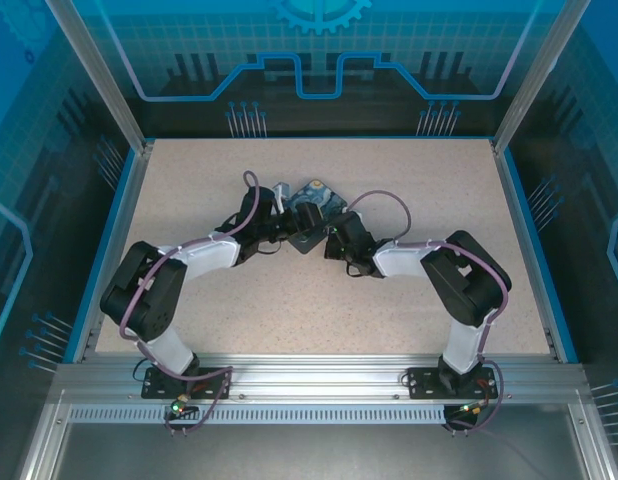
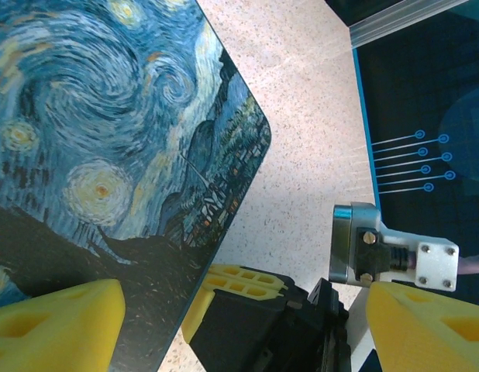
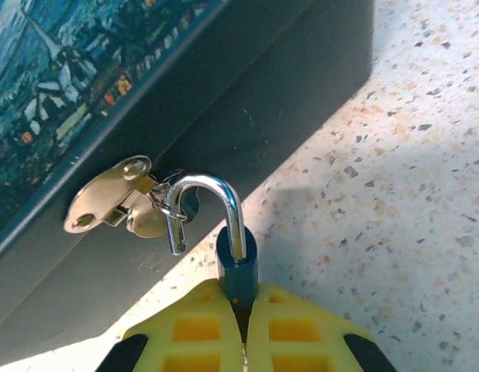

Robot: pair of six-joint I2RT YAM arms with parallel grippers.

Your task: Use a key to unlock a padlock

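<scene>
**Padlock** [image 3: 238, 260]: dark body, clamped between the yellow fingers [image 3: 201, 329] of the right gripper [image 3: 241, 298] at 6 o'clock in the right wrist view. The silver shackle [image 3: 212, 186] rises toward 12 o'clock. Its short leg hangs free of the body and is hooked through the hasp [image 3: 108, 203].

**Hasp:** bright metal, on the dark side wall of the box [image 2: 108, 116], at 9 o'clock from the shackle.

**Box:** starry-night print on the lid. It rests on the speckled desk [image 3: 394, 194], just toward 12 o'clock of centre in the top view.

**Left gripper** [image 1: 281, 222]: released and grasping nothing. Its fingers [image 2: 57, 325] are spread wide, over the box.
</scene>
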